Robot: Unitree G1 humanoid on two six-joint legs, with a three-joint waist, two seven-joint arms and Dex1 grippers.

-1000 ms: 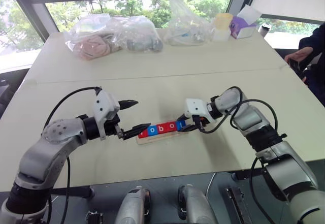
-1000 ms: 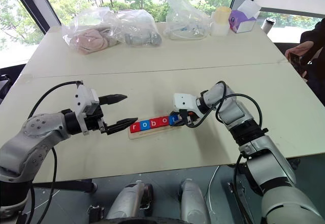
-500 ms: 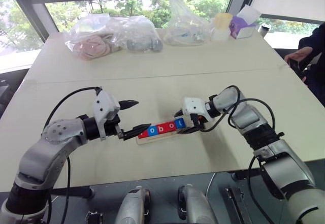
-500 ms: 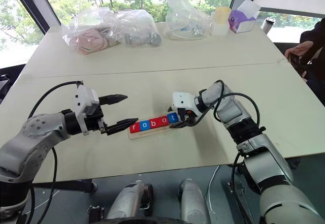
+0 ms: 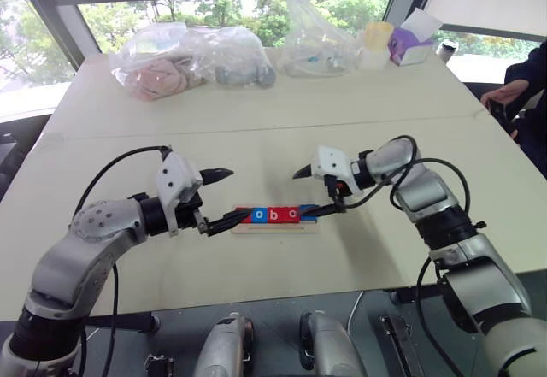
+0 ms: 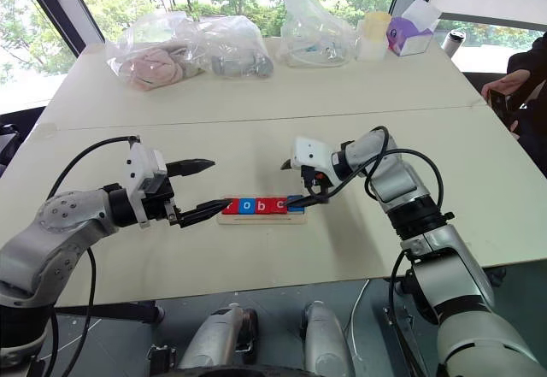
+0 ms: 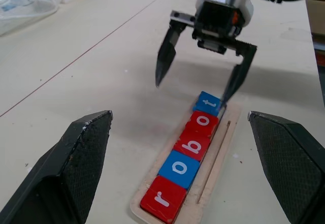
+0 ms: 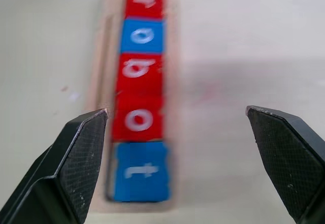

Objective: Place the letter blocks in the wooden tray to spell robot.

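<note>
Letter blocks [image 7: 187, 161] legibly "robot" by left wrist; head views partly masked

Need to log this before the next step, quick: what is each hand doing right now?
Left hand: open, holding nothing.
Right hand: open, holding nothing.

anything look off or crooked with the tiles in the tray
Nothing stands out. The five letter blocks lie flat in the wooden tray, reading r-o-b-o-t in one straight row. Both pincers are open and hold nothing.
</note>
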